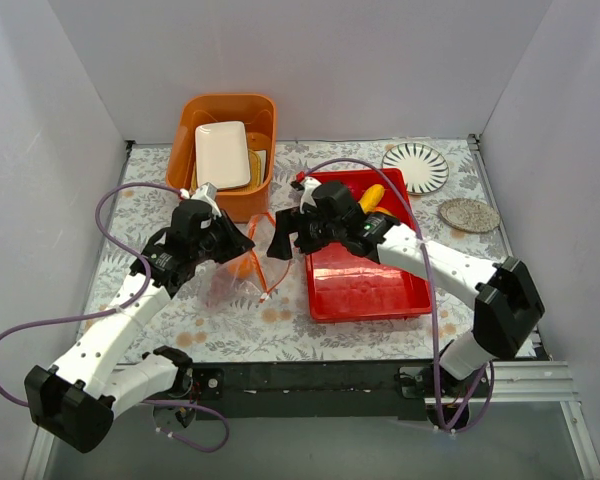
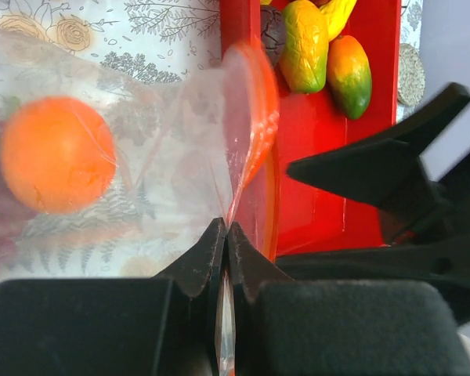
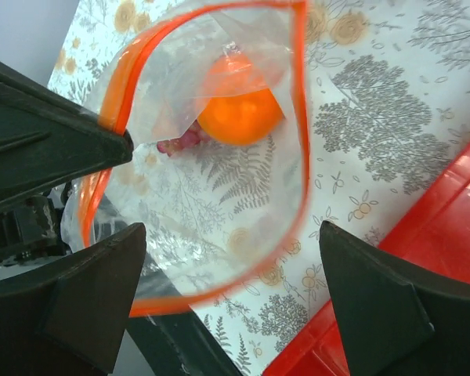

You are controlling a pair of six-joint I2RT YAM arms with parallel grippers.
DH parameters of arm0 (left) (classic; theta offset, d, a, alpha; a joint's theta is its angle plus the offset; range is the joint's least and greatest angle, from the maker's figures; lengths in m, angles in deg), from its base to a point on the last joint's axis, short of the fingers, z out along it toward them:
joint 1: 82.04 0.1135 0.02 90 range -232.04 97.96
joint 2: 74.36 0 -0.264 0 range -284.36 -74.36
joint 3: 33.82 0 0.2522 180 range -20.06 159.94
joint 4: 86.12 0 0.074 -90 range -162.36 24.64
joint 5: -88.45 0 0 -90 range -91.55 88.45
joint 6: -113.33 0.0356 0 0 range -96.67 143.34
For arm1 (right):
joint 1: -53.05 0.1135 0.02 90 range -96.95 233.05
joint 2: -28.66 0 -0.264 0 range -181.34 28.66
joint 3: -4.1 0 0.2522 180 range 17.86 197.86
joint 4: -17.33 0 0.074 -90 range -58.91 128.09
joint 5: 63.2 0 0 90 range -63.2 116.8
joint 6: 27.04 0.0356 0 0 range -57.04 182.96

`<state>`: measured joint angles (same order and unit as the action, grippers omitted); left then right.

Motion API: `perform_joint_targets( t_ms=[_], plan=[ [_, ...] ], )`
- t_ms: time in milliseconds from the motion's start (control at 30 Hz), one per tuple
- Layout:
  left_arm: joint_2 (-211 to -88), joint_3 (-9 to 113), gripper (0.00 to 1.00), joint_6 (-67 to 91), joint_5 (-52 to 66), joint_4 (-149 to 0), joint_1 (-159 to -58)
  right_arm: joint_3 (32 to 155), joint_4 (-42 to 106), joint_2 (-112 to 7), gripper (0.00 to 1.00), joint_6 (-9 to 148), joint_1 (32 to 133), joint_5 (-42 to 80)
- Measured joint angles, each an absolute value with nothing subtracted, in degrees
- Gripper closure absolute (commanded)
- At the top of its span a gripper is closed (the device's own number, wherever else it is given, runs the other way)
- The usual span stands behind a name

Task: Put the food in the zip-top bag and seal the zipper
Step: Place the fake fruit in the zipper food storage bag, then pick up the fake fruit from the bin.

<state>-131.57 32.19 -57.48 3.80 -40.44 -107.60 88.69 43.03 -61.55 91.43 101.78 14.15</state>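
Floral tablecloth (image 1: 150, 178) is lying under the zip-top bag (image 3: 219, 196); the left gripper (image 2: 225, 229) is pinching its rim, jaws fully closed, propping the mouth open. Opposite, the right gripper (image 3: 232, 235) is hovering spread and empty, orange (image 3: 239, 108) bagged beyond its jaws.

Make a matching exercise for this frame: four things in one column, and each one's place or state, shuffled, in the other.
Column one:
1. orange
2. mangoes
3. white dish
4. left tool

Column two:
A. in the red tray
B. shut on the zip-top bag
C. inside the zip-top bag
D. in the orange tub

Pairs: 1-C, 2-A, 3-D, 4-B
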Motion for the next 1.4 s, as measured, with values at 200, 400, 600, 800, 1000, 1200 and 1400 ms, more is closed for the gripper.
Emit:
perform_joint_targets(
  t_ms=[200, 400, 600, 800, 1000, 1200, 1400],
  plan=[
    [-131.6, 32.2, 1.00, -57.5, 3.1, -39.8, -107.6, 84.8, 43.6, -53.0, 0.02, 92.4, 101.6, 23.7],
    [-131.6, 32.2, 1.00, -57.5, 2.7, -39.4, -107.6, 84.4, 53.5, -50.3, 0.02, 98.0, 97.6, 40.9],
    [-131.4, 32.3, 1.00, -57.5, 2.3, -39.0, -107.6, 83.7, 58.0, -51.7, 0.02, 92.8, 91.0, 47.3],
    [-131.3, 32.5, 1.00, -57.3, 2.3, -38.5, -107.6, 85.4, 60.8, -60.3, 0.02, 85.9, 81.4, 48.5],
    [-132.6, 34.0, 1.00, -57.2, 2.4, -38.1, -107.6, 90.0, 61.0, -68.0, 0.02, 77.9, 75.2, 45.6],
    [-132.6, 34.0, 1.00, -57.6, 3.1, -38.2, -107.6, 95.1, 59.9, -71.4, 0.04, 70.6, 74.5, 40.8],
    [-132.5, 34.0, 1.00, -57.7, 3.4, -38.1, -107.6, 95.9, 59.4, -75.8, 0.15, 67.3, 74.4, 39.0]
  ],
)
